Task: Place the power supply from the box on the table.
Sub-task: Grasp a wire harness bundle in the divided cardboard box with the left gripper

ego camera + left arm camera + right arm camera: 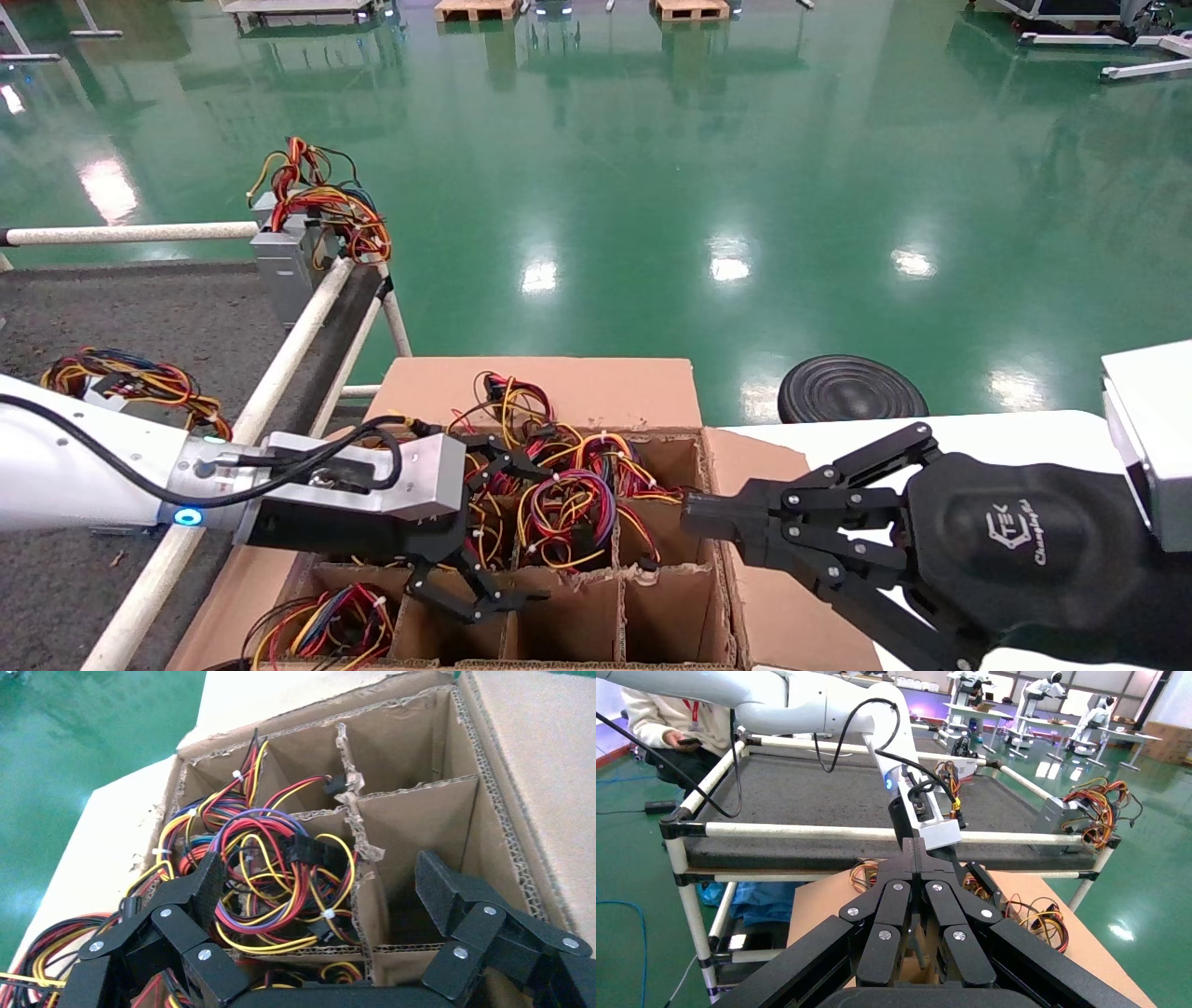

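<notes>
Head view, left gripper [484,550] jaws spread over box [559,391], right gripper [694,517] clenched alongside

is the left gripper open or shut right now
Open: the left gripper has its fingers spread wide above the wire bundle in the box, gripping nothing.

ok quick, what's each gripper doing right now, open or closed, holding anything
Left gripper: open, empty, over the box cells beside the wire bundle.
Right gripper: shut, empty, at the box's right edge.
</notes>
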`<state>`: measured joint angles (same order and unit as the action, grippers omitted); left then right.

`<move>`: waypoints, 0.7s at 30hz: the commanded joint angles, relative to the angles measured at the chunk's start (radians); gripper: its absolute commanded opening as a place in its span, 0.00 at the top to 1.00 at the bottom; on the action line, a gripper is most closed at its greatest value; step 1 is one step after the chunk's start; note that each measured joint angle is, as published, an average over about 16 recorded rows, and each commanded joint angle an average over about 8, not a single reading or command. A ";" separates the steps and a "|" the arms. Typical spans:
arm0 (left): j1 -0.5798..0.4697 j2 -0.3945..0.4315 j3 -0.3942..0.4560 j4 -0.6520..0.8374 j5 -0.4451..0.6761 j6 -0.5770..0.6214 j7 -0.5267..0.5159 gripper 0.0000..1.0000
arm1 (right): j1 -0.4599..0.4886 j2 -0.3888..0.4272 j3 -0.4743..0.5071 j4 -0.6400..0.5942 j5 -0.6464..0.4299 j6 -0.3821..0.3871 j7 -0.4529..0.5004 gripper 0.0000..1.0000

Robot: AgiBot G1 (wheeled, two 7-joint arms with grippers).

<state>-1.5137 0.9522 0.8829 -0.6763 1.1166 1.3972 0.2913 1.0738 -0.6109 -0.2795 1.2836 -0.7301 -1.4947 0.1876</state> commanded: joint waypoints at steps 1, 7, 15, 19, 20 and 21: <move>-0.003 0.004 0.005 0.008 -0.002 -0.003 0.006 0.00 | 0.000 0.000 0.000 0.000 0.000 0.000 0.000 1.00; -0.016 0.017 0.026 0.027 -0.002 -0.028 0.033 0.00 | 0.000 0.000 0.000 0.000 0.000 0.000 0.000 1.00; -0.040 0.037 0.065 0.061 0.001 -0.078 0.072 0.00 | 0.000 0.000 0.000 0.000 0.000 0.000 0.000 1.00; -0.052 0.050 0.087 0.082 0.001 -0.112 0.092 0.00 | 0.000 0.000 0.000 0.000 0.000 0.000 0.000 1.00; -0.055 0.053 0.093 0.086 0.001 -0.121 0.096 0.00 | 0.000 0.000 0.000 0.000 0.000 0.000 0.000 1.00; -0.058 0.057 0.099 0.091 -0.001 -0.130 0.101 0.00 | 0.000 0.000 0.000 0.000 0.000 0.000 0.000 1.00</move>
<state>-1.5704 1.0088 0.9826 -0.5867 1.1131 1.2691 0.3901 1.0738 -0.6109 -0.2795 1.2836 -0.7301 -1.4947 0.1876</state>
